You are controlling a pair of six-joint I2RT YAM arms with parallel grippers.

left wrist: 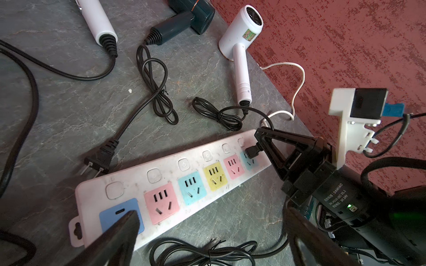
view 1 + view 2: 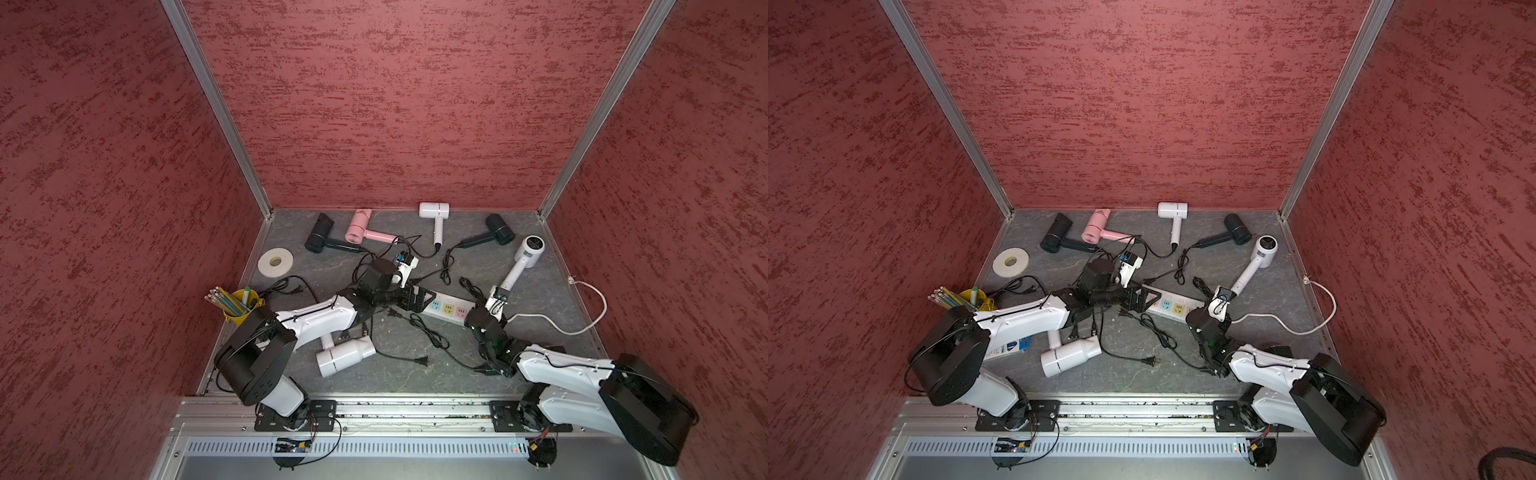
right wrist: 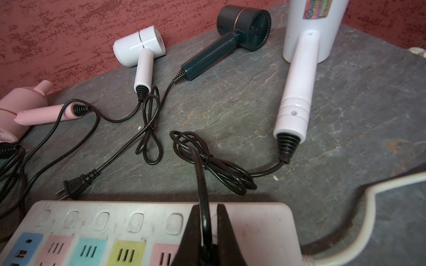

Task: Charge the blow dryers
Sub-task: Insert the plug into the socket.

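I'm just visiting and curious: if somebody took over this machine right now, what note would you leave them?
Left gripper: open, empty, hovering at the power strip's end.
Right gripper: shut on the plug cord of the white dryer, at the end socket; seating unclear.
Done: nothing clearly plugged in; neighbouring sockets empty.
Left: dark green dryer, its plug beside the strip; pink dryer, black dryer, back white dryer, front white dryer.

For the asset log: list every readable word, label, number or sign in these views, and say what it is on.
"DAMIAO": black motor casing, left wrist view.
"DC24V": same casing; other print there too small.
Sticker on white blow dryer: blurred, unreadable.
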